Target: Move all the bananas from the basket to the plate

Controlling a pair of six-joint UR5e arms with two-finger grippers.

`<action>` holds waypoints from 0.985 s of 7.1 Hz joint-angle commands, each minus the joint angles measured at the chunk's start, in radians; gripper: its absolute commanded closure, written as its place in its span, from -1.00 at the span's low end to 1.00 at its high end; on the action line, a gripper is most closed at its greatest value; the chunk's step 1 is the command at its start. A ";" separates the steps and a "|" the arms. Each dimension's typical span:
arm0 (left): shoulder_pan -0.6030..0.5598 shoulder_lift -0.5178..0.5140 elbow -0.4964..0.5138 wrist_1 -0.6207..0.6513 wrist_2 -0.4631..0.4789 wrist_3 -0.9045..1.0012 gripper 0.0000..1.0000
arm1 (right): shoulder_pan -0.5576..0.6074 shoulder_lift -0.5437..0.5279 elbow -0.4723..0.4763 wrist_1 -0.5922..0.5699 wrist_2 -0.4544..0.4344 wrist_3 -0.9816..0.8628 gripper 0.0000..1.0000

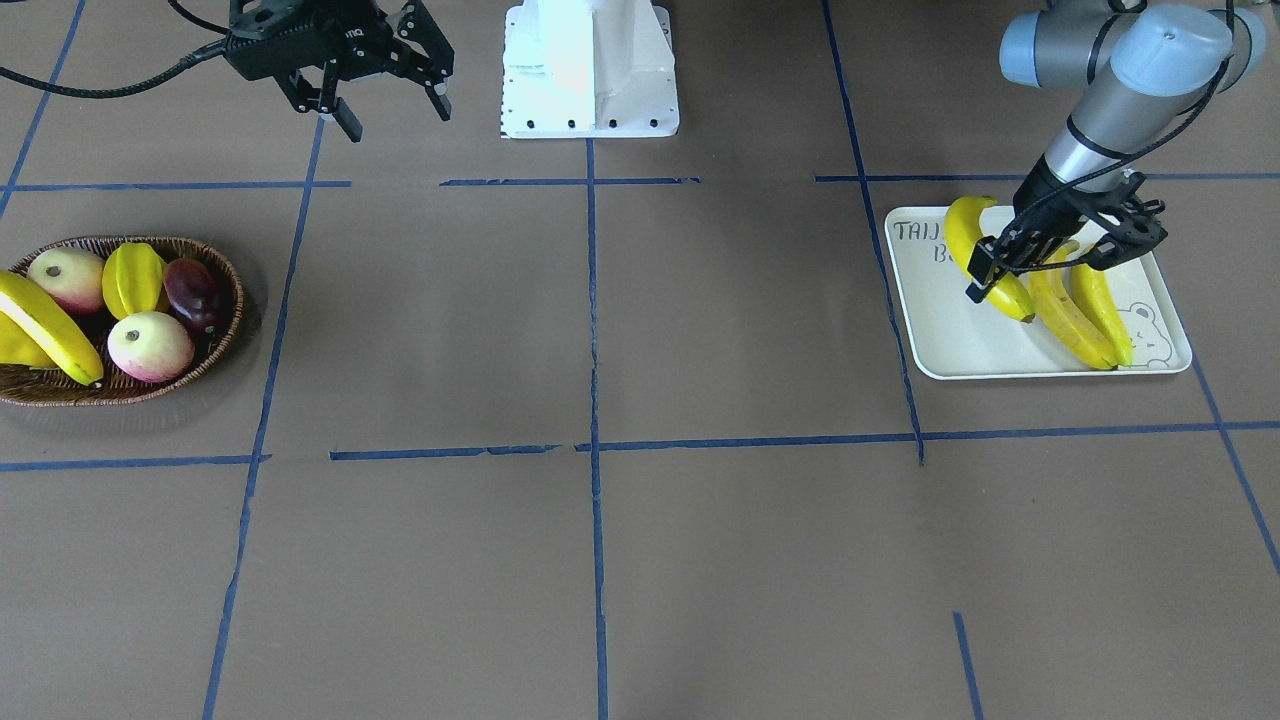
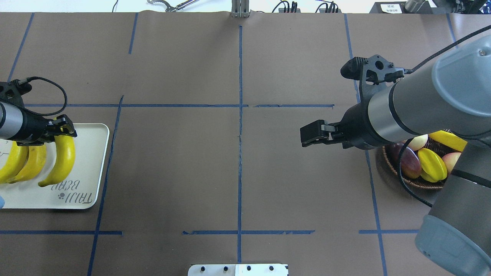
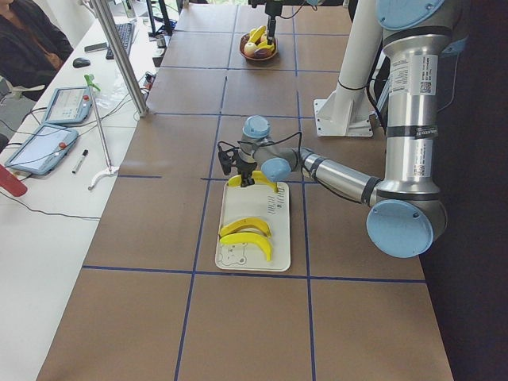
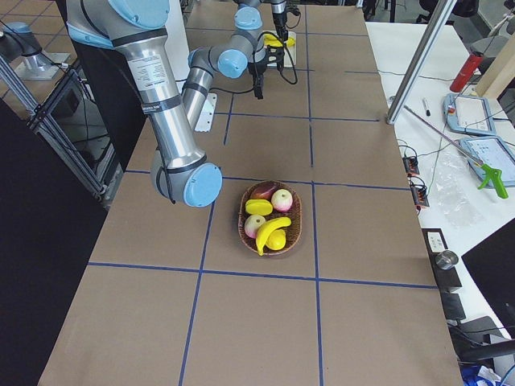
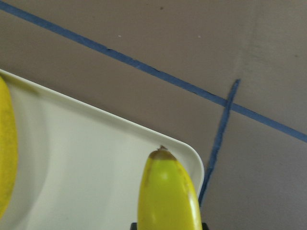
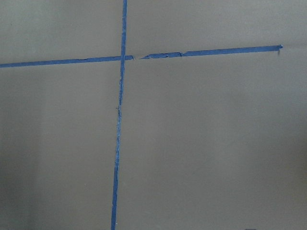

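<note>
Bananas (image 1: pixel 1075 315): two lie on the plate (image 1: pixel 960 350). Front view now: the left claw (image 1: pixel 992 285) pinches a third banana (image 1: pixel 962 235) at their 9 o'clock, up above the plate. A fourth banana (image 1: pixel 45 330) lies in the basket (image 1: pixel 200 385), on its 9 o'clock side. The right claw (image 1: pixel 395 110) hangs open and empty above the surface (image 1: pixel 600 330).

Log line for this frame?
left gripper: shut on third banana above plate | plate: two other bananas | right gripper: open, empty | basket: last banana inside | task: unfinished
</note>
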 commanded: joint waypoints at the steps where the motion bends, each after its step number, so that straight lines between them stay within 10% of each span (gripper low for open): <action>1: 0.001 -0.001 0.074 0.020 0.079 0.060 1.00 | 0.002 -0.003 0.001 0.000 -0.001 0.001 -1.00; 4: 0.005 -0.051 0.168 0.018 0.110 0.066 0.73 | 0.007 -0.002 0.003 -0.002 0.001 0.001 -1.00; 5: 0.005 -0.050 0.159 0.017 0.110 0.068 -0.72 | 0.009 -0.002 0.005 -0.002 0.001 0.001 -1.00; 7: -0.001 -0.041 0.134 0.018 0.102 0.106 -1.00 | 0.021 -0.006 0.012 -0.002 0.002 0.000 -1.00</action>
